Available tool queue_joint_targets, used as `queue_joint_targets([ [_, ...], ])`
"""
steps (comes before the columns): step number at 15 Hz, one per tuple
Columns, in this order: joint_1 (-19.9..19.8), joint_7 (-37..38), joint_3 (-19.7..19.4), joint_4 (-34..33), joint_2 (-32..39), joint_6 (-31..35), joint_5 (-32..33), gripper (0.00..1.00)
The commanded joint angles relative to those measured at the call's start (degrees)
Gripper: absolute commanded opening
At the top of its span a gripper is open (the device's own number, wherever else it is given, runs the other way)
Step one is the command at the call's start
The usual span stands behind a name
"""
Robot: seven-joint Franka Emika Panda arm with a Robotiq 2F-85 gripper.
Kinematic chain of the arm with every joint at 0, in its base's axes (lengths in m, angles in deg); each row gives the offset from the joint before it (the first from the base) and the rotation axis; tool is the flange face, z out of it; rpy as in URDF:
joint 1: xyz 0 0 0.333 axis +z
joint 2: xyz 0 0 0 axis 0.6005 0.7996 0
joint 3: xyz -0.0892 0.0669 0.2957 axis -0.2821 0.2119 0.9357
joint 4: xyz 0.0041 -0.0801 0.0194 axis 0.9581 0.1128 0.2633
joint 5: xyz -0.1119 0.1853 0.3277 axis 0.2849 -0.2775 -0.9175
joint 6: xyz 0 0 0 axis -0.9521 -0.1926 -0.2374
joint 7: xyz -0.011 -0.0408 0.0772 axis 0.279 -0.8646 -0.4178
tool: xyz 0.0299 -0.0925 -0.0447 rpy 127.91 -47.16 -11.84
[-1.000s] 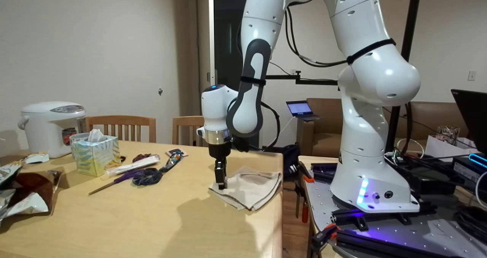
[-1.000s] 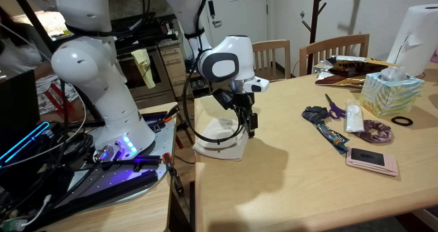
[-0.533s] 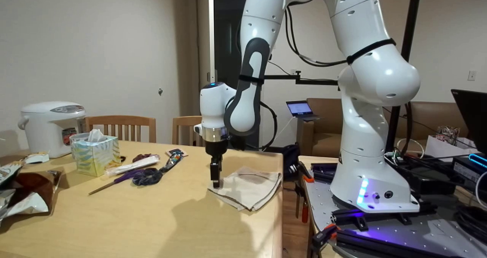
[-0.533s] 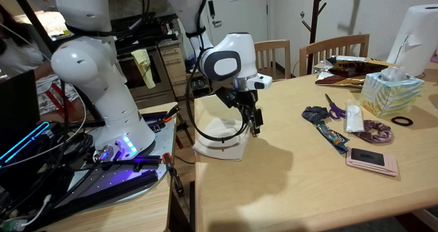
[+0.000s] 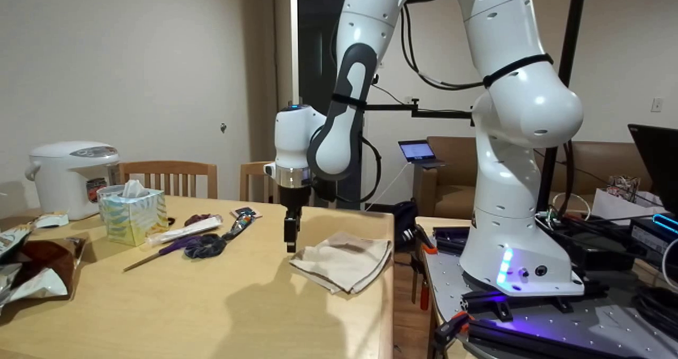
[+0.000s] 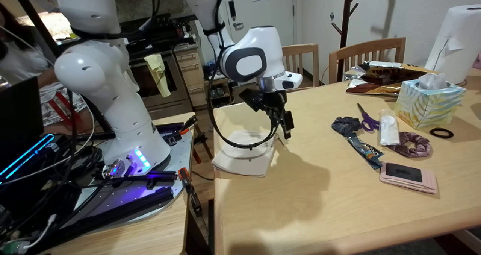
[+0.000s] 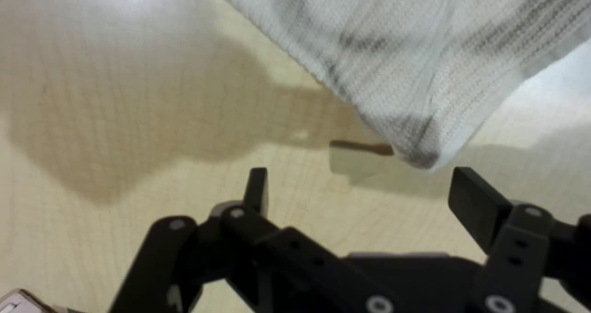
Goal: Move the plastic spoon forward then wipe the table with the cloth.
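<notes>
The jaws of the pincer (image 7: pixel 360 183) stand wide apart over bare counter (image 6: pixel 319 217), with one corner of the cloth (image 7: pixel 429 96) just beyond the gap. In an exterior view a cable (image 6: pixel 250 147) hangs in a loop across the way to the cloth. On the pincer's other side, a free stretch runs to a cluster: dark scrunchie (image 6: pixel 345 124), wrapper (image 6: pixel 363 151), scissors (image 6: pixel 370 123), spoon (image 6: pixel 389 129), pink scrunchie (image 6: pixel 415 146). These lie touching or nearly so, leaving little room between. Past them the tissue box (image 6: pixel 430 102) stands upright, a bag (image 6: pixel 389 78) and a tall roll (image 6: pixel 454 44) near it. Between the flat wallet (image 6: pixel 409 177) and the near edge, passage is free.
</notes>
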Motion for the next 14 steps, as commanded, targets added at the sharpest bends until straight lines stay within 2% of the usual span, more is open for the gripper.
queue_joint_targets([
  [1,0.18,0.16,-0.43,2.41,-5.11,0.13,0.33,1.00],
  [4,2.09,2.81,-2.30,2.45,-8.76,-2.70,2.84,1.00],
  [7,3.48,7.33,-3.49,2.72,-13.67,-7.35,8.09,1.00],
  [10,1.97,10.00,-0.68,2.22,-17.96,-12.61,11.87,1.00],
  [14,0.04,9.27,3.11,1.54,-20.35,-11.31,13.52,1.00],
])
